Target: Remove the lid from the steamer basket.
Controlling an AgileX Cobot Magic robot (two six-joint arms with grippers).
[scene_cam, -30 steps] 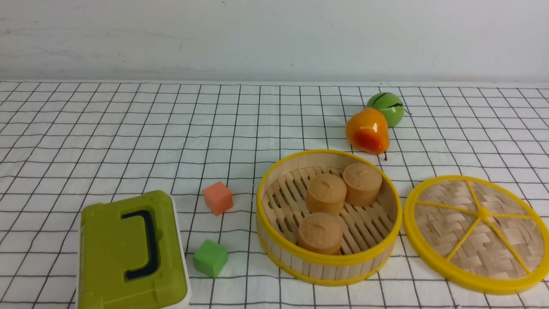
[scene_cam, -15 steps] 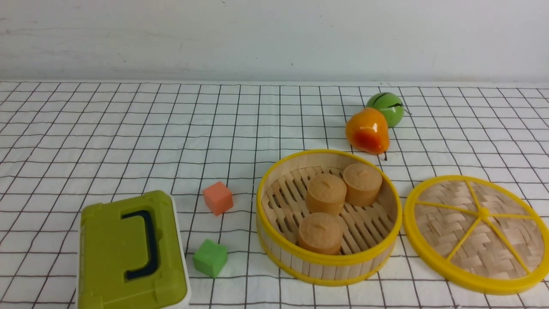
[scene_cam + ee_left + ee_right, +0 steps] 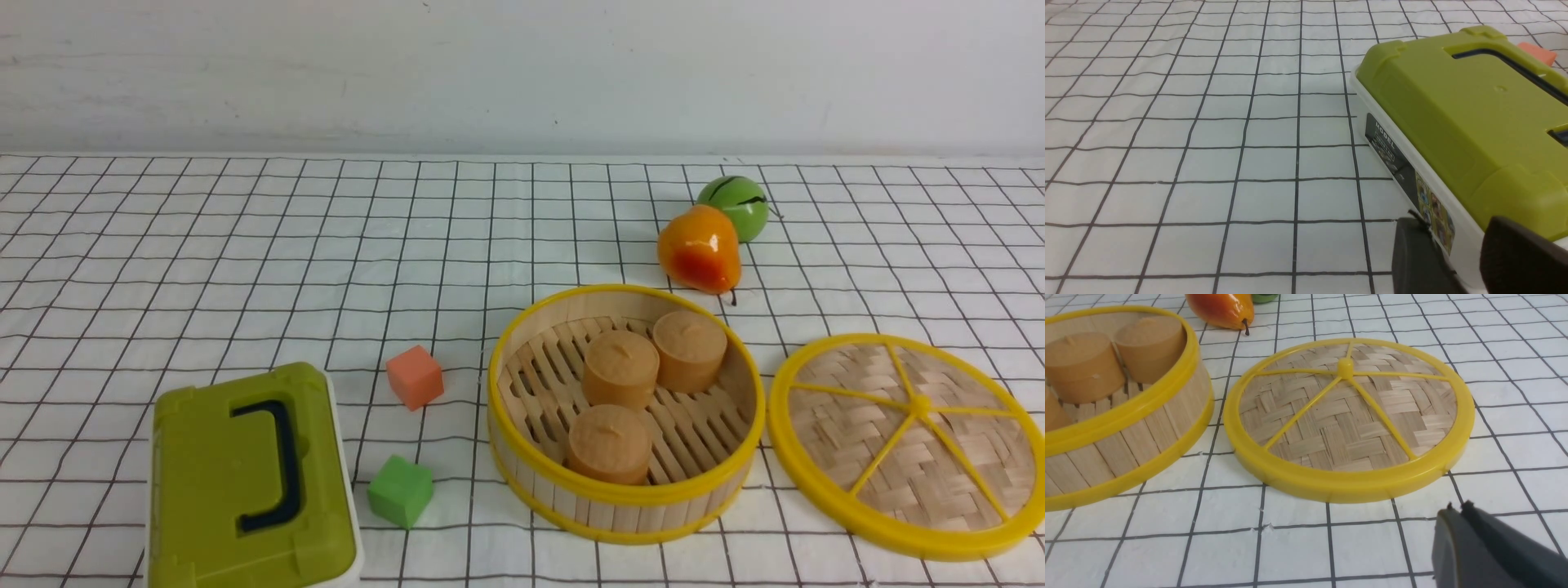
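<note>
We see a bench (image 3: 245,245) covered edge to edge with a white cloth (image 3: 163,310) ruled in a black grid. Along its far edge rises a plain, pale grey-white wall (image 3: 522,73), evenly lit, faintly scuffed.

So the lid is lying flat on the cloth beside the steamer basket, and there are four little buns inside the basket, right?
Almost. The lid does lie flat on the cloth beside the steamer basket, but the front view shows three buns inside the basket, not four.
</note>
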